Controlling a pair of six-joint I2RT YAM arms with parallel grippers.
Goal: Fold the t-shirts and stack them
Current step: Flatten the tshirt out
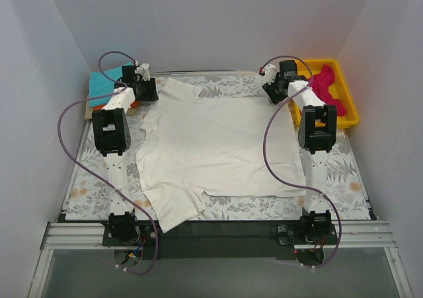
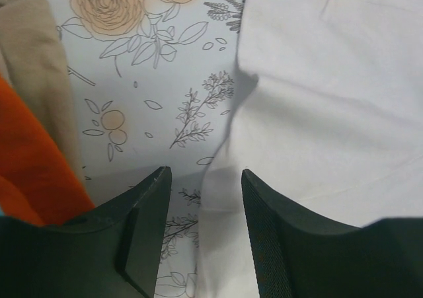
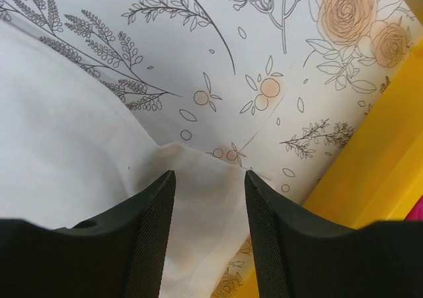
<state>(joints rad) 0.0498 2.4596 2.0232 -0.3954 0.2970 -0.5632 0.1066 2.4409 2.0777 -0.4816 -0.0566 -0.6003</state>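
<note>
A cream-white t-shirt [image 1: 211, 146] lies spread flat across the middle of the floral table cloth. At its far left corner my left gripper [image 1: 147, 86] is low over the shirt. In the left wrist view the left gripper [image 2: 203, 174] is open, and the shirt's edge [image 2: 330, 100] runs between the fingers with gaps on both sides. At the far right corner my right gripper [image 1: 274, 90] is low too. The right wrist view shows the right gripper [image 3: 210, 174] open astride a corner of the shirt [image 3: 66, 146]. A teal t-shirt [image 1: 102, 83] and an orange t-shirt [image 2: 26, 159] lie at the back left.
A yellow bin [image 1: 350, 106] at the back right holds a magenta-pink t-shirt [image 1: 325, 86]; its wall [image 3: 370, 179] lies just right of my right fingers. A tan cloth [image 2: 39, 60] lies under the orange one. White walls enclose the table on three sides.
</note>
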